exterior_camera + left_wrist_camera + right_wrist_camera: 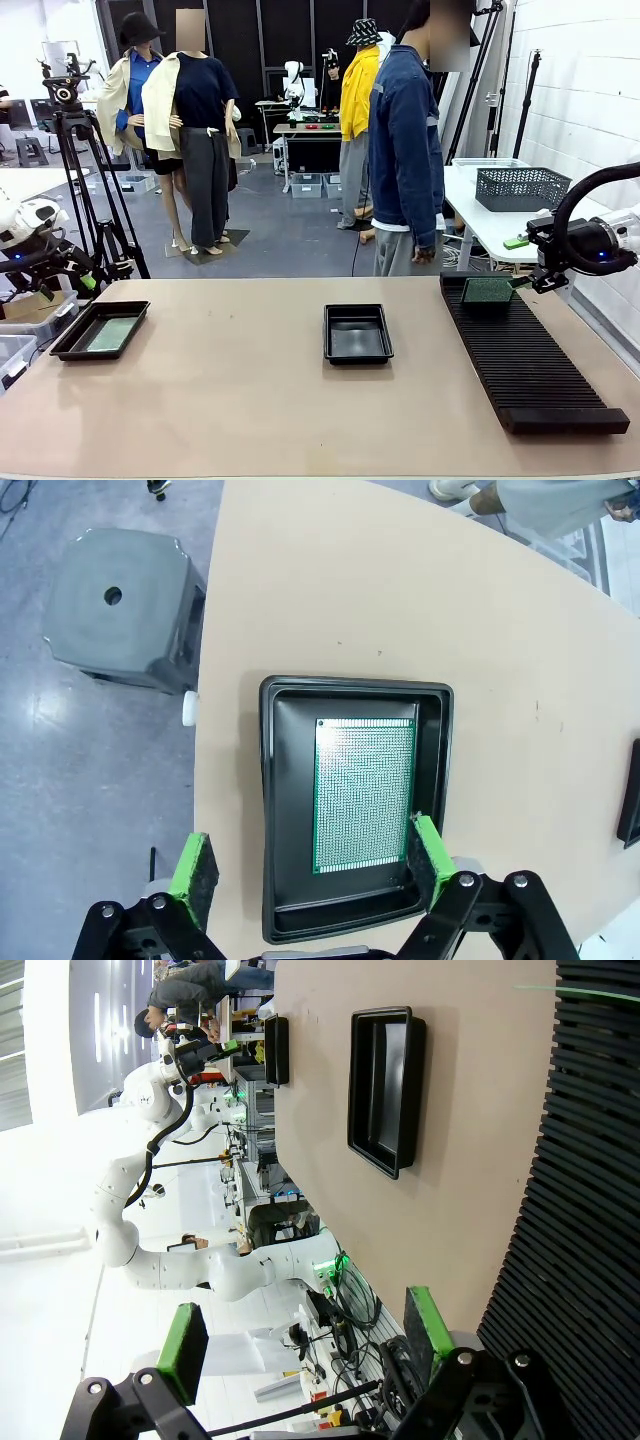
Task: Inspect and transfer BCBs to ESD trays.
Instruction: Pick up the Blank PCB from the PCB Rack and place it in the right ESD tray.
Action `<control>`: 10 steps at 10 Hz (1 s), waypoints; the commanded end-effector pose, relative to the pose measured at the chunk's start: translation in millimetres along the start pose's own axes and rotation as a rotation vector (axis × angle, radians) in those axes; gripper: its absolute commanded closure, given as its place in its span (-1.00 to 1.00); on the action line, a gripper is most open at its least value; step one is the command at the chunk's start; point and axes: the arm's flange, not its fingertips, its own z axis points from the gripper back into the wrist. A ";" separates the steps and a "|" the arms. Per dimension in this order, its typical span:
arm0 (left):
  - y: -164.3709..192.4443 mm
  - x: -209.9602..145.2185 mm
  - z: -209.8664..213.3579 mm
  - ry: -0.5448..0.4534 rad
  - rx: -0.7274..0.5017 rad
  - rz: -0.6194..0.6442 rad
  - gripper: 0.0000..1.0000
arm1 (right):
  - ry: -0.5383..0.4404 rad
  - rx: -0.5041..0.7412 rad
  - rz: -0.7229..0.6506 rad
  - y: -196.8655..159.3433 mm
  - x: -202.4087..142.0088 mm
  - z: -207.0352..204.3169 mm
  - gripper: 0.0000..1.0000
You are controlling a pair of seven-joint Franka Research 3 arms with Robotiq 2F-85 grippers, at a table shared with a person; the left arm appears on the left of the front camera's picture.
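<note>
Left wrist view: tray [270, 810] corner behind pincer [311, 858]

Robot lab: camera tripod [82, 190], white workbench [478, 218].

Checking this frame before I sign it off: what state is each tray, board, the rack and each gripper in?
left tray: holds one board.
flat board: lying flat on that tray's floor.
middle tray: empty.
upright board: standing on edge in the rack's far end.
rack: one board slotted, other slots bare.
left gripper: open, over the left tray, holding nothing.
right gripper: open, holding nothing.
</note>
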 end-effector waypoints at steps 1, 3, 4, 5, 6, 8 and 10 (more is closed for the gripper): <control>2.9 -1.7 0.0 0.001 0.003 -0.014 -1.00 | -0.002 -0.018 -0.009 1.7 -3.4 -3.2 -1.00; 0.0 0.0 0.0 0.000 0.000 0.000 -1.00 | -0.002 -0.018 -0.009 1.7 -3.4 -3.2 -1.00; -1.9 -4.5 9.4 0.030 -0.089 -0.012 -1.00 | -0.002 -0.018 -0.009 1.7 -3.4 -3.2 -1.00; 2.5 -5.2 21.9 0.068 -0.204 0.003 -1.00 | -0.002 -0.018 -0.009 1.7 -3.4 -3.2 -1.00; 10.3 -4.9 30.5 0.080 -0.258 0.038 -1.00 | -0.002 -0.018 -0.009 1.7 -3.4 -3.2 -1.00; 27.3 -5.0 50.3 0.060 -0.335 0.096 -1.00 | -0.002 -0.018 -0.009 1.7 -3.4 -3.2 -1.00; 43.1 -6.5 65.8 0.098 -0.455 0.133 -1.00 | -0.002 -0.018 -0.009 1.7 -3.4 -3.2 -1.00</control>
